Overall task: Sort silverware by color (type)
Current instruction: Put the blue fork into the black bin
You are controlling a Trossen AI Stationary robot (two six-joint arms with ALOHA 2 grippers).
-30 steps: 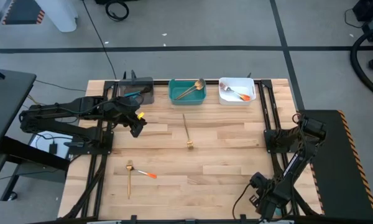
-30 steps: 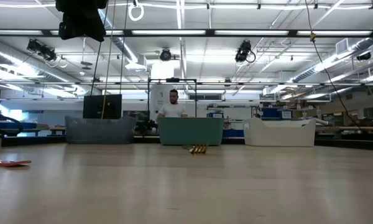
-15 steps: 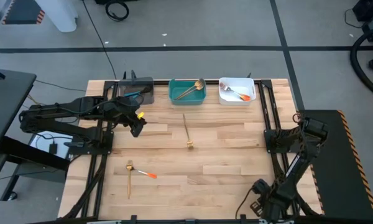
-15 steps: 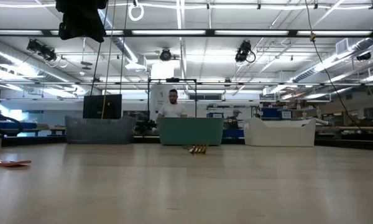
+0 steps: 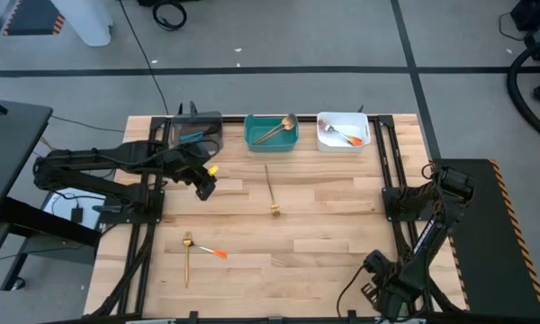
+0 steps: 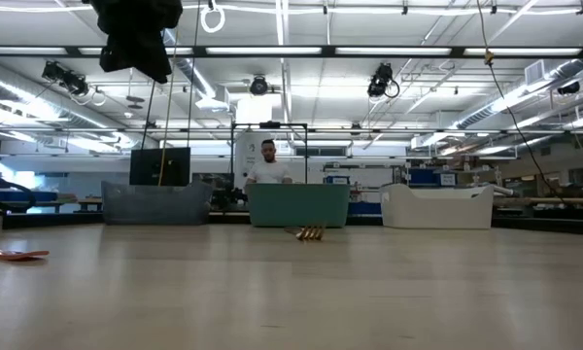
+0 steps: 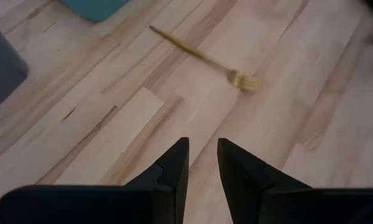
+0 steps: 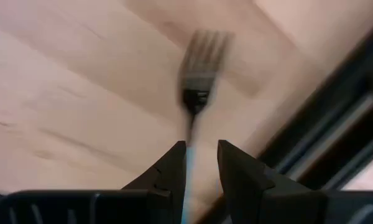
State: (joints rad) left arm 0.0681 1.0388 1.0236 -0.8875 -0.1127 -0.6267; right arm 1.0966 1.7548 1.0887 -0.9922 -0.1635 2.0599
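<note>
Pale wood planks make up the desk [image 5: 324, 225]. At its left, the left gripper [image 5: 205, 184] hangs in the air just in front of the grey bin [image 5: 196, 130]; its wrist view shows the jaws nearly shut on nothing, with only a narrow gap between them, and beyond them a gold fork [image 7: 206, 58] lying loose on the wood. From above, that gold fork [image 5: 271, 190] lies near the desk's middle, in front of the teal bin [image 5: 270, 133]. Nearer the front left, a second gold utensil [image 5: 187, 256] and an orange-handled one [image 5: 211, 251] lie touching at one end. The grey bin holds a blue-handled piece [image 5: 193, 137], the teal bin gold pieces [image 5: 277, 129], and the white bin [image 5: 343, 131] at the right holds orange-handled pieces [image 5: 347, 138].

At the front right corner the right gripper [image 5: 384, 293] sits low. Only its wrist view shows what is below it: the jaws are part open and empty, above a blue-handled fork [image 8: 199, 78] with silver tines that lies on the wood.

The low view alone shows the room behind: a person [image 6: 268, 165] stands behind the teal bin.
</note>
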